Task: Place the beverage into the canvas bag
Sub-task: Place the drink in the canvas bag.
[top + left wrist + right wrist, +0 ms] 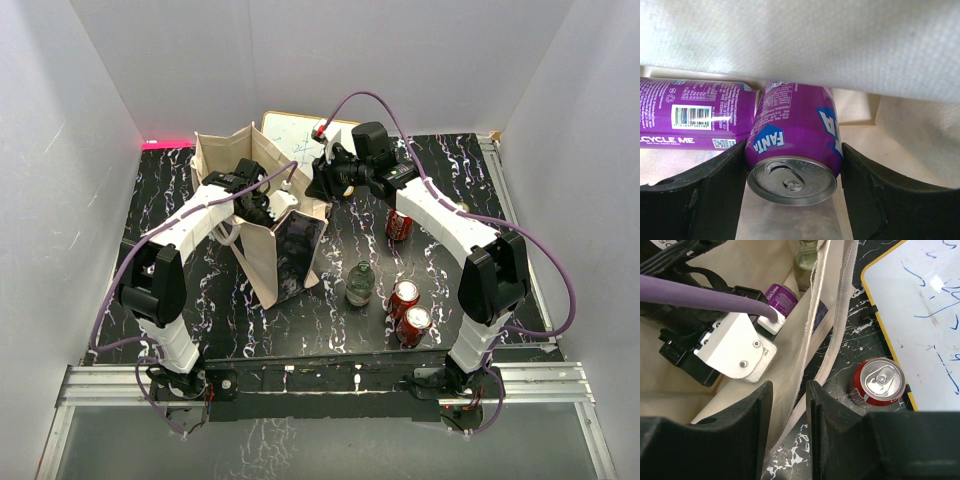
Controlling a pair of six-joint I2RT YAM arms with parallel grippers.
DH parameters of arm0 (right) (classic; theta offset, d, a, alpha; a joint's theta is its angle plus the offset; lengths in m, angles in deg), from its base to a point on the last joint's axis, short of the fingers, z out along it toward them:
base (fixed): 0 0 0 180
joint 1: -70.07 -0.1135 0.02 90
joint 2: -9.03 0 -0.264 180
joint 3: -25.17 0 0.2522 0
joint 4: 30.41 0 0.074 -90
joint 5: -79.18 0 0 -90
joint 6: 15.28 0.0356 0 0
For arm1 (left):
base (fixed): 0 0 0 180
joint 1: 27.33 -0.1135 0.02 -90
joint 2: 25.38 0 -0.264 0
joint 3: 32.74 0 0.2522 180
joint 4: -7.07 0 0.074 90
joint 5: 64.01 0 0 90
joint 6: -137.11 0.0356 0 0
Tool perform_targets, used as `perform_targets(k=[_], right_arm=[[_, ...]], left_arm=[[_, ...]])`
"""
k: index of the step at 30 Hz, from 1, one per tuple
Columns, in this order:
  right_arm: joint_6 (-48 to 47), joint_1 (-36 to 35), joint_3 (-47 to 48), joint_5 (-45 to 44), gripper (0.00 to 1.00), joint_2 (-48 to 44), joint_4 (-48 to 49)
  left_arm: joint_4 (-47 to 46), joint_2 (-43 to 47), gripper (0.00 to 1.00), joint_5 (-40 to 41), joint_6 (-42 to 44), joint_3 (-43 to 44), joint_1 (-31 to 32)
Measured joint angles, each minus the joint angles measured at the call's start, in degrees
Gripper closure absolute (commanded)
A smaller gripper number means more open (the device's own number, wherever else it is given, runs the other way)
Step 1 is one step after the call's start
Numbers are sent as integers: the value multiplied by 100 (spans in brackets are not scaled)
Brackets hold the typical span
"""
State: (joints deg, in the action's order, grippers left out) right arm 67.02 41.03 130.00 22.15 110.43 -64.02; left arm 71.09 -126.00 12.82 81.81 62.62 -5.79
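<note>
The beige canvas bag stands open at the left centre, its dark printed panel facing front. My left gripper reaches down inside it. In the left wrist view the left gripper is shut on a purple Fanta can, one finger on each side, low over the bag floor. A second purple can lies on its side beside it. My right gripper is at the bag's right rim. In the right wrist view the right gripper has its fingers a little apart, with the bag rim in line with the gap.
A green glass bottle and three red cans stand on the black marbled table to the right of the bag. A white framed board lies behind the bag. One red can is close to my right fingers.
</note>
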Motion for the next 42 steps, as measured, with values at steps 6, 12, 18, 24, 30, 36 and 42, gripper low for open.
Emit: perform_targets(k=[6, 12, 18, 24, 30, 36, 42], right_arm=[[0, 0, 0, 0, 65, 0, -2], [-31, -17, 0, 13, 65, 0, -4], [-118, -22, 2, 70, 65, 0, -7], [-146, -50, 11, 136, 65, 0, -13], [-317, -83, 33, 225, 65, 0, -129], [-699, -127, 9, 396, 65, -24, -271], [-1056, -175, -417, 496, 64, -280, -260]], left_arm=[[173, 0, 25, -13, -111, 240, -4], [256, 37, 10, -55, -304, 800, -4], [304, 258, 8, -57, -435, 1056, -31], [348, 529, 8, -125, -560, 1150, -166], [387, 828, 9, -387, -595, 1513, -505], [901, 1473, 9, -890, -105, 1563, -645], [1246, 2234, 9, -1154, 293, 828, -640]])
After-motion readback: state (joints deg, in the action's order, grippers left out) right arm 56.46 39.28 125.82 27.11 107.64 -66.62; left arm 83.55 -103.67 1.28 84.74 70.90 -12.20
